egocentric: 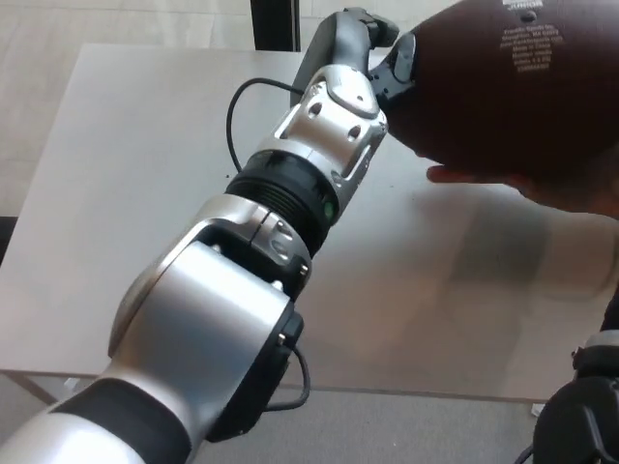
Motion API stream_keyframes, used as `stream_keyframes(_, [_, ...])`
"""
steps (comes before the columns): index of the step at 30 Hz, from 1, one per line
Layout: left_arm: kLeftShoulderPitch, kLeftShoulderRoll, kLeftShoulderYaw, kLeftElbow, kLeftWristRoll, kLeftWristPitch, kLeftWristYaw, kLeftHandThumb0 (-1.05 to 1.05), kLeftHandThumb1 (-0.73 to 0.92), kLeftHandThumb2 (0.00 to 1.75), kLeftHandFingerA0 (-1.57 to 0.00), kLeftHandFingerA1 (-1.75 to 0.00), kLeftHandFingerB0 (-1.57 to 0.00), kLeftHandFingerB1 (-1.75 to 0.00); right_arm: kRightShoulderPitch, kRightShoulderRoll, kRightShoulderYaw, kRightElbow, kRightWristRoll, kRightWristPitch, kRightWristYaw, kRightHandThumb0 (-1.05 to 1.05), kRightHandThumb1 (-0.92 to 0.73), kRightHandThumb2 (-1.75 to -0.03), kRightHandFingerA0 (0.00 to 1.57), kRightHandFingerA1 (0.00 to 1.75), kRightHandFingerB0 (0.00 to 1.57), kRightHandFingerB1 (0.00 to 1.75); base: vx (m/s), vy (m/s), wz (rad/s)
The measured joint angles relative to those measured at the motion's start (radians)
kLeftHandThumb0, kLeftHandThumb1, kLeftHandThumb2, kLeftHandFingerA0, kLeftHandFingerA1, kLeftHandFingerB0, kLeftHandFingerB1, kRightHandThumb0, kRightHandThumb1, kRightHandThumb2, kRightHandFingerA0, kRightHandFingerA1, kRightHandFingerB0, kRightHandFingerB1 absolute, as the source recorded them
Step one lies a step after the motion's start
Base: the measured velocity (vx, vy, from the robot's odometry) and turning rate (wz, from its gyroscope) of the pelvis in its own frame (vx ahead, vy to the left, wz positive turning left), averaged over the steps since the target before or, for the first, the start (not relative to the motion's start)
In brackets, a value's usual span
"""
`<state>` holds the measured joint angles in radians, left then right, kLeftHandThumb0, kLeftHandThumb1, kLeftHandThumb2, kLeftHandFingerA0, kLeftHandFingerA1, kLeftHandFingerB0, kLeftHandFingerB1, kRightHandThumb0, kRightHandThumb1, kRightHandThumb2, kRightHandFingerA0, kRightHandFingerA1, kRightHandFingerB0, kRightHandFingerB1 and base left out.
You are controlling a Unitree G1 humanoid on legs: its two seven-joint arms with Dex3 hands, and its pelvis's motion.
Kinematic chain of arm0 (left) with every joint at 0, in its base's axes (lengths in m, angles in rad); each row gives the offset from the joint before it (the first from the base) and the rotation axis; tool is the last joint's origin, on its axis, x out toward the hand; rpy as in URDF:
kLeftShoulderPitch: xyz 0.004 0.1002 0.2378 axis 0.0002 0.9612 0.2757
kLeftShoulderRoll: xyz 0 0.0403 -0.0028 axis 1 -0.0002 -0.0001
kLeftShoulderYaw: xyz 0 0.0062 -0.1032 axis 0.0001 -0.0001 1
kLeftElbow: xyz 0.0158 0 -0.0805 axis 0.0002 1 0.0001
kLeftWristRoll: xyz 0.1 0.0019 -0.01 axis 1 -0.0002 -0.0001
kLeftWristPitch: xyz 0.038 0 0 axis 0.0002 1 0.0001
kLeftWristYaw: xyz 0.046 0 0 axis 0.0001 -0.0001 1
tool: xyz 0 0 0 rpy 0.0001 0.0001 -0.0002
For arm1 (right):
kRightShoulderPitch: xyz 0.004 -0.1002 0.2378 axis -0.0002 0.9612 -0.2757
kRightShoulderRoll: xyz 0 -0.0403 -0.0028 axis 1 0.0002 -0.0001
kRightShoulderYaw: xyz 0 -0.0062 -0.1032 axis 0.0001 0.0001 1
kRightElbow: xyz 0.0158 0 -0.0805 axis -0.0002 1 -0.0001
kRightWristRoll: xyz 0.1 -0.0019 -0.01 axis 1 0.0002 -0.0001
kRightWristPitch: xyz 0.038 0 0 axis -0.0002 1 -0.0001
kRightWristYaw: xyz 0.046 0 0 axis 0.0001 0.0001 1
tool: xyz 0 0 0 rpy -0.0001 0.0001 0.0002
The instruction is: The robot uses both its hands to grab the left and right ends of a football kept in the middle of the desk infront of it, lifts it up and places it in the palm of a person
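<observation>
One football (517,87), one person's palm (571,193) sitting right under it, above the worktop (145,193). Left hand (382,53) is pressing the ball's left end; finger spread unclear. Right hand isn't showing.
</observation>
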<state>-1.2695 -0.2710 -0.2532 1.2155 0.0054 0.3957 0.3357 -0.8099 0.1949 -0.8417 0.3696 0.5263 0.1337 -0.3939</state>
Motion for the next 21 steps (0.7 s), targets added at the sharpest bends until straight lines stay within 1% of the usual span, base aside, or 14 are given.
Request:
stream_keyframes(3, [0.001,-0.005,-0.054,0.016,0.026,0.011,-0.016,-0.22,0.65,0.59,-0.58,-1.23,-0.42,-0.54,0.021,0.022,-0.025,0.013,0.035,-0.009,-0.016,-0.38,-0.92,-0.70,1.01,1.75,0.84,1.67,0.00,0.000,0.00])
stream_keyframes(4, [0.001,-0.005,-0.063,0.019,0.032,0.018,-0.020,-0.23,0.63,0.58,-0.61,-1.42,-0.39,-0.51,0.027,0.022,-0.031,0.022,0.047,-0.009,-0.022,-0.39,-0.89,-0.73,0.90,1.64,0.85,1.33,0.00,0.000,0.00])
stream_keyframes(5, [0.003,-0.005,-0.070,0.023,0.036,0.025,-0.022,-0.21,0.63,0.61,-0.61,-1.43,-0.29,-0.47,0.030,0.022,-0.032,0.025,0.056,-0.012,-0.026,-0.39,-0.92,-0.69,0.72,1.03,0.69,0.95,0.00,0.000,0.00])
stream_keyframes(8, [0.015,-0.005,-0.102,0.032,0.055,0.037,-0.039,-0.21,0.63,0.59,-0.62,-1.24,-0.37,-0.50,0.038,0.022,-0.034,0.046,0.078,-0.022,-0.038,-0.40,-0.89,-0.67,0.86,1.60,0.82,1.31,0.00,0.000,0.00])
stream_keyframes(11, [0.024,-0.005,-0.153,0.039,0.084,0.047,-0.061,-0.20,0.63,0.63,-0.60,-1.36,-0.36,-0.55,0.054,0.022,-0.030,0.070,0.097,-0.032,-0.044,-0.39,-0.80,-0.64,1.02,1.66,0.94,1.35,0.00,0.000,0.00])
stream_keyframes(12, [0.028,-0.005,-0.166,0.041,0.093,0.050,-0.068,-0.18,0.63,0.62,-0.68,-1.40,-0.38,-0.50,0.059,0.022,-0.027,0.077,0.102,-0.034,-0.045,-0.35,-0.80,-0.70,1.04,1.68,0.91,1.07,0.00,0.000,0.00])
stream_keyframes(13, [0.034,-0.005,-0.178,0.041,0.102,0.052,-0.075,-0.18,0.63,0.62,-0.68,-1.40,-0.38,-0.50,0.068,0.022,-0.023,0.083,0.107,-0.036,-0.046,-0.35,-0.80,-0.70,1.04,1.68,0.91,1.07,0.00,0.000,0.00])
stream_keyframes(14, [0.040,-0.005,-0.179,0.041,0.107,0.053,-0.078,-0.17,0.63,0.62,-0.86,-1.25,-0.46,-0.53,0.077,0.022,-0.016,0.085,0.113,-0.037,-0.044,-0.27,-0.78,-0.66,0.95,1.35,0.78,0.74,0.00,0.000,0.00])
stream_keyframes(16, [0.060,-0.004,-0.166,0.038,0.111,0.053,-0.081,-0.31,0.75,0.62,-0.74,-0.99,-0.31,-0.50,0.104,0.021,0.017,0.087,0.113,-0.036,-0.042,-0.38,-0.77,-0.62,0.94,0.61,0.58,0.41,0.00,0.000,0.00])
stream_keyframes(17, [0.070,-0.003,-0.152,0.035,0.110,0.053,-0.082,-0.44,0.79,0.63,-0.40,-0.87,-0.27,-0.54,0.116,0.018,0.032,0.090,0.113,-0.031,-0.042,-0.47,-0.79,-0.63,0.73,0.50,0.30,0.31,0.00,0.000,0.00])
stream_keyframes(18, [0.081,-0.001,-0.128,0.027,0.108,0.052,-0.088,-0.44,0.79,0.63,-0.40,-0.87,-0.27,-0.54,0.140,0.010,0.061,0.091,0.110,-0.017,-0.041,-0.47,-0.79,-0.63,0.73,0.50,0.30,0.31,0.00,0.000,0.00])
stream_keyframes(19, [0.088,0.000,-0.113,0.021,0.107,0.051,-0.094,-0.45,0.58,1.04,-0.59,-0.87,0.00,-0.46,0.157,0.004,0.082,0.092,0.109,-0.005,-0.038,-0.69,-0.82,-0.67,0.38,0.37,0.09,0.20,0.00,0.000,0.00])
stream_keyframes(20, [0.093,0.004,-0.092,0.015,0.103,0.051,-0.101,-0.67,0.68,0.92,-0.60,-1.04,-0.04,-0.31,0.173,-0.010,0.111,0.090,0.106,0.010,-0.030,-0.76,-0.84,-0.66,0.20,0.35,0.01,0.18,0.00,0.000,0.00])
stream_keyframes(21, [0.094,0.007,-0.071,0.010,0.098,0.051,-0.105,-0.73,0.71,0.97,-0.56,-1.04,-0.04,-0.21,0.183,-0.025,0.134,0.088,0.103,0.022,-0.021,-1.05,-0.78,-1.12,0.05,0.17,0.00,0.01,0.00,0.000,0.00])
